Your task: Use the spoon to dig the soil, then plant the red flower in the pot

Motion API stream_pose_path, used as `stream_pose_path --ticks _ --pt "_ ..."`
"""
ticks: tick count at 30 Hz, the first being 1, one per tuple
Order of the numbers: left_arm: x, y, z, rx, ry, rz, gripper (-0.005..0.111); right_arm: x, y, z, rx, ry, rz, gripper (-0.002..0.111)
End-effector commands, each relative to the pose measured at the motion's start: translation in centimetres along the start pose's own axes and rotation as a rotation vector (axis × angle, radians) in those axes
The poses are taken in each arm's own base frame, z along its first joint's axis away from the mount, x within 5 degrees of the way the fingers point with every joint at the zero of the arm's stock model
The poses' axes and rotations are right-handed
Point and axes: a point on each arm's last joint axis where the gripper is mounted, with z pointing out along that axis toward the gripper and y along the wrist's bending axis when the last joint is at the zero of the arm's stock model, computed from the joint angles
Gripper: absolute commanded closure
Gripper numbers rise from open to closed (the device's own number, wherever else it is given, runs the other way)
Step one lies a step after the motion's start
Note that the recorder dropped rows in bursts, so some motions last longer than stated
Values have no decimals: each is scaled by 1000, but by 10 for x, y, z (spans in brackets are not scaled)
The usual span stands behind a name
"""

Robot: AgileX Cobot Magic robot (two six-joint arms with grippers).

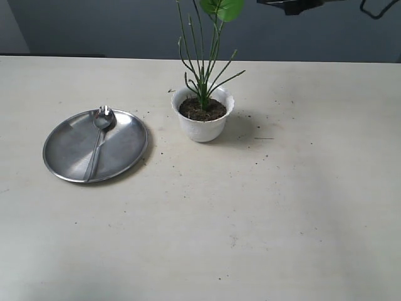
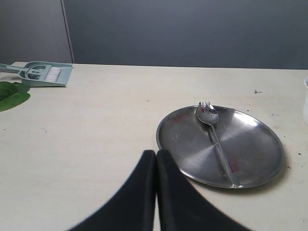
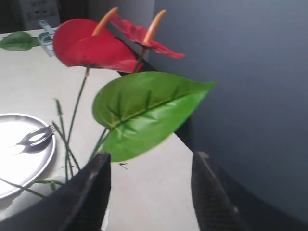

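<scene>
The white scalloped pot [image 1: 202,128] stands mid-table, filled with dark soil [image 1: 202,111]. The red flower's thin green stems [image 1: 202,69] rise upright from the soil, and its leaf [image 1: 222,7] is cut off by the top edge. In the right wrist view its red petals [image 3: 91,45] and broad leaf [image 3: 144,110] stand just ahead of my right gripper [image 3: 151,156], which is open and holds nothing. The spoon [image 1: 99,141] lies on the round steel plate [image 1: 125,153] left of the pot. My left gripper [image 2: 156,154] is shut and empty, near the plate [image 2: 255,154] and spoon [image 2: 214,130].
A pale green dustpan with brush [image 2: 45,73] and a loose green leaf [image 2: 12,94] lie at the far table edge in the left wrist view. Crumbs of soil are scattered round the pot. A dark part of the right arm [image 1: 294,5] hangs above the pot's right.
</scene>
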Motion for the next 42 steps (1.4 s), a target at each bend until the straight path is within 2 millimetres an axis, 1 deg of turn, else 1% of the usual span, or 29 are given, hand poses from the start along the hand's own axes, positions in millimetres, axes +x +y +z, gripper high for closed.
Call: stream_pose_path --ticks 1,4,7,10,13,18,22,25,28,30,33,34,39,42 --pt "1 0 0 3 -6 -4 106 1 -14 -19 97 3 85 65" --pt "1 0 0 3 -6 -4 106 0 -15 -28 143 8 93 72" --pt "1 0 0 3 -6 -4 106 -3 -14 -35 208 16 103 73" --pt "1 0 0 3 -6 -4 106 -6 -17 -43 307 14 167 73" --pt "1 0 0 3 -6 -4 106 -13 -17 -50 354 -4 215 77" --pt "1 0 0 3 -6 -4 106 -29 -13 -62 396 -46 248 97" --pt "1 0 0 3 -6 -4 106 -41 -8 -69 397 -82 291 109" --pt "1 0 0 3 -6 -4 106 -47 -4 -76 420 -98 290 109" --pt "1 0 0 3 -6 -4 106 -44 1 -88 513 -91 299 109" --pt "1 0 0 3 -6 -4 106 -39 6 -97 588 -79 310 109" --pt "1 0 0 3 -6 -4 106 -27 21 -112 677 -53 334 109" --pt "1 0 0 3 -6 -4 106 -27 29 -118 686 -53 333 109" --pt "1 0 0 3 -6 -4 106 -18 57 -140 745 -56 372 109" --pt "1 0 0 3 -6 -4 106 -18 77 -154 750 -84 386 109"
